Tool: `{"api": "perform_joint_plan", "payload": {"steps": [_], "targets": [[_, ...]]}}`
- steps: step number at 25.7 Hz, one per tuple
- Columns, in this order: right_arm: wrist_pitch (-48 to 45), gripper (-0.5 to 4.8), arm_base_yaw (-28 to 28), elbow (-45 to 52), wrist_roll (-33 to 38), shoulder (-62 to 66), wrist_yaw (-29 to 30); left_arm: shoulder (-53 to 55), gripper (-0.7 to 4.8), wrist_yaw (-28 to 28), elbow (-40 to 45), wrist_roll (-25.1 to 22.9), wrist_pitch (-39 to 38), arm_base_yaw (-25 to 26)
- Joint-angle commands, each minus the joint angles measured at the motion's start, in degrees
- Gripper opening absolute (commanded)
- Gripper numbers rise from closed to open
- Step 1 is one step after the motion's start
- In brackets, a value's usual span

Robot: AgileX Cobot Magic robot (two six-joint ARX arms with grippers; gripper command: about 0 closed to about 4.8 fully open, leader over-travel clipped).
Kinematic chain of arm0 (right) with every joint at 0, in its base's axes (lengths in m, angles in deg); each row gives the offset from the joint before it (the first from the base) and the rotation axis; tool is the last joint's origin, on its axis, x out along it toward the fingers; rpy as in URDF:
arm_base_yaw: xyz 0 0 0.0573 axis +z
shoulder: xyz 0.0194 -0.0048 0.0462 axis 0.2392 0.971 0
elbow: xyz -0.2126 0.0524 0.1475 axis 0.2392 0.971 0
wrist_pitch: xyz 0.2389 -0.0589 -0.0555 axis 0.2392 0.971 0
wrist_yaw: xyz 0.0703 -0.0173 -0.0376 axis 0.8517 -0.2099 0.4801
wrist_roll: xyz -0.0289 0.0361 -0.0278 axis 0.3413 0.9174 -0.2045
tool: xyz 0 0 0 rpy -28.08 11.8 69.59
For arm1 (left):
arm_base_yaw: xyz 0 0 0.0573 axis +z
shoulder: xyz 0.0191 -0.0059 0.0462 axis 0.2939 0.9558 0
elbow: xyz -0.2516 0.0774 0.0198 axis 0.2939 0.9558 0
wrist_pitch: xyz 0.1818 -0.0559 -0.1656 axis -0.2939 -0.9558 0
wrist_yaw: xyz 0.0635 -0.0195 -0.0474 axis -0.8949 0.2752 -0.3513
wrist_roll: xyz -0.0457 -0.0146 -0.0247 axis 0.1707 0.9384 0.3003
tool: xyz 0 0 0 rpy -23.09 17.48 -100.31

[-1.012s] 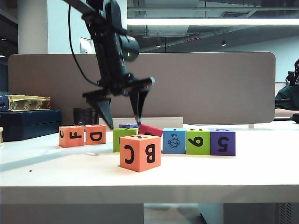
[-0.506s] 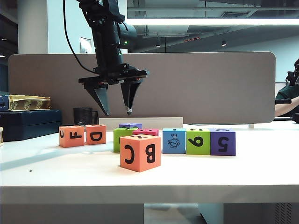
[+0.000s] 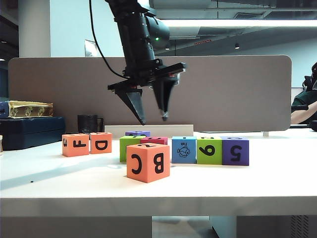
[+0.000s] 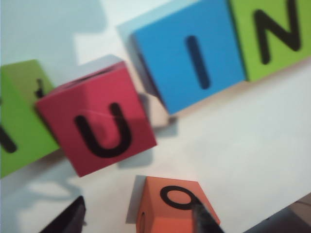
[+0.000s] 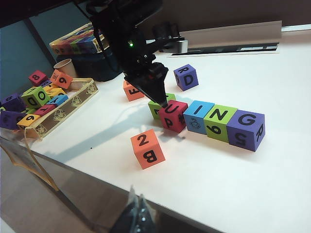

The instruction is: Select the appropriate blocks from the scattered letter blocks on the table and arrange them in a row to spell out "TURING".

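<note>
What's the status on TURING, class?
Left gripper open, empty, above row. Right gripper parked off the table edge. U block set crooked; R block still behind.

grey partition (image 3: pixel 223 94), black cup (image 3: pixel 87 123), block tray (image 5: pixel 58 114)

Open-plan office / lab bench setup.
White desk (image 3: pixel 257 188) backed by a grey fabric partition screen (image 3: pixel 233 94), strip ceiling lights (image 3: pixel 233 23) and exposed ceiling runs above. Seated person in green (image 3: pixel 306 101) at the next desk behind the screen. Storage cases (image 3: pixel 29 130) and a tray of spare foam blocks (image 5: pixel 43 104) off to the side.
</note>
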Motion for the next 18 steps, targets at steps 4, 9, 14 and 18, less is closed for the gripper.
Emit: {"api": "perform_joint_plan", "payload": {"steps": [4, 9, 14, 18], "targets": [[-0.70, -0.01, -0.07, -0.22, -0.17, -0.55, -0.11, 0.02, 2.32, 0.55, -0.07, -1.11, 0.44, -2.08], [-0.70, -0.01, -0.07, -0.22, -0.17, -0.55, -0.28, 0.02, 2.32, 0.59, 1.60, -1.07, 0.13, -2.75], [-0.72, -0.01, -0.07, -0.22, -0.17, -0.55, -0.48, 0.02, 2.32, 0.55, 4.13, -1.03, 1.22, -2.86], [-0.70, -0.01, -0.07, -0.22, -0.17, -0.55, -0.50, 0.02, 2.32, 0.57, 6.67, -1.01, 3.69, -2.84]]}}
